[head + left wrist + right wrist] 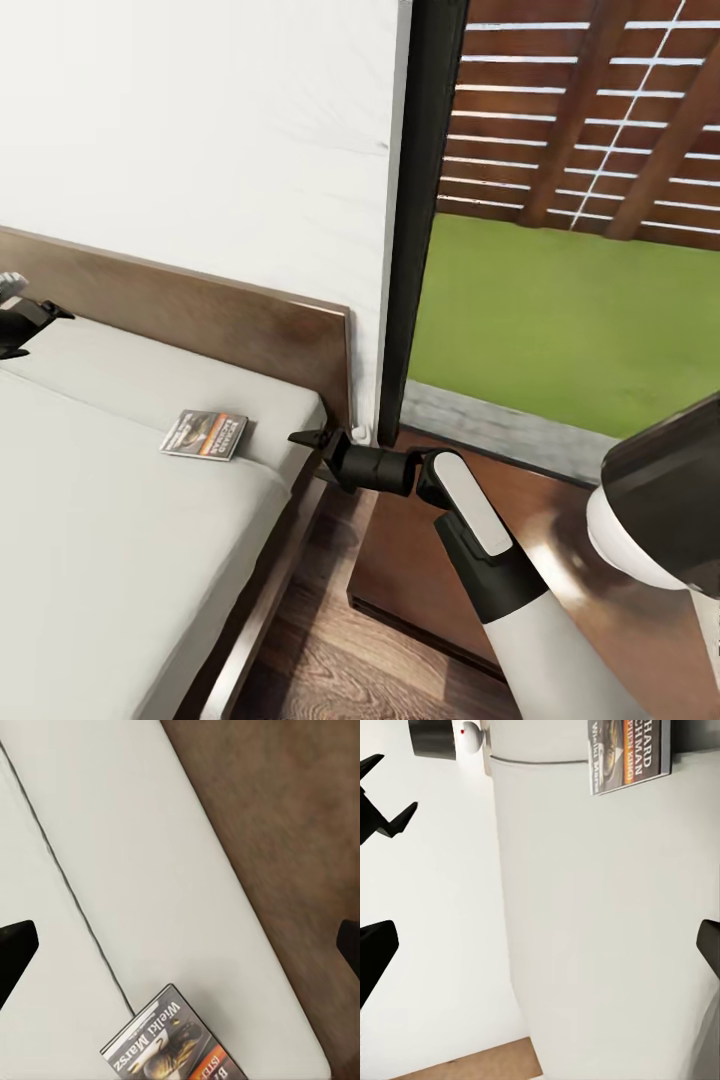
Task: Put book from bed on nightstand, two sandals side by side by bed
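Observation:
The book (205,435) lies flat on the bed's light mattress (90,500), near the dark headboard (230,320); its grey and orange cover also shows in the left wrist view (172,1042) and the right wrist view (630,754). My right gripper (305,442) is open at the mattress edge, a short way right of the book and empty. At the far left my left gripper (35,318) hovers over the bed, open and empty, and it shows in the right wrist view (382,810). A dark reddish-brown nightstand (440,570) stands under my right arm. The sandals are out of view.
A white wall (200,130) rises behind the headboard. A tall dark window frame (425,220) stands right of it, with lawn and a slatted fence outside. A narrow strip of wood floor (320,660) runs between bed and nightstand.

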